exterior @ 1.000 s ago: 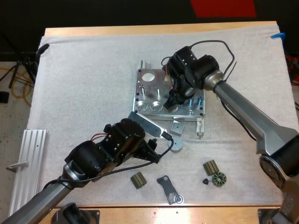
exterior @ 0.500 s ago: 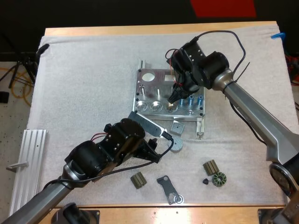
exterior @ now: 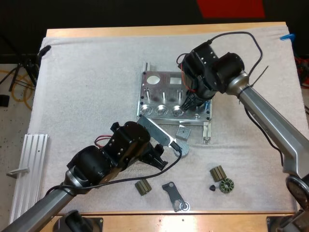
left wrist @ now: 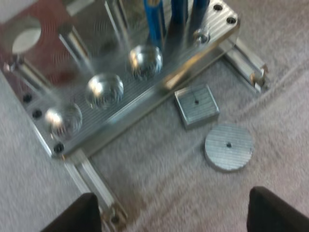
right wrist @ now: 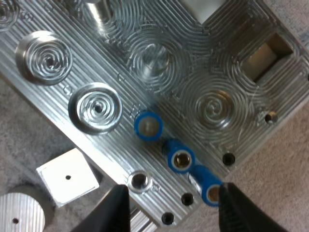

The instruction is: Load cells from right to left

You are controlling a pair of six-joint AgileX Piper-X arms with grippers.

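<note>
Fixture [exterior: 166, 83] holds 3 blue cells [right wrist: 181, 158] upright, L + R jaws wide, empty

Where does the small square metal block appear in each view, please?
High view: square block on the mat between fixture and round disc.
Left wrist view: likewise between fixture and disc.
Right wrist view: beside the fixture's edge, near the disc.
Shared landmark: the round disc.
</note>
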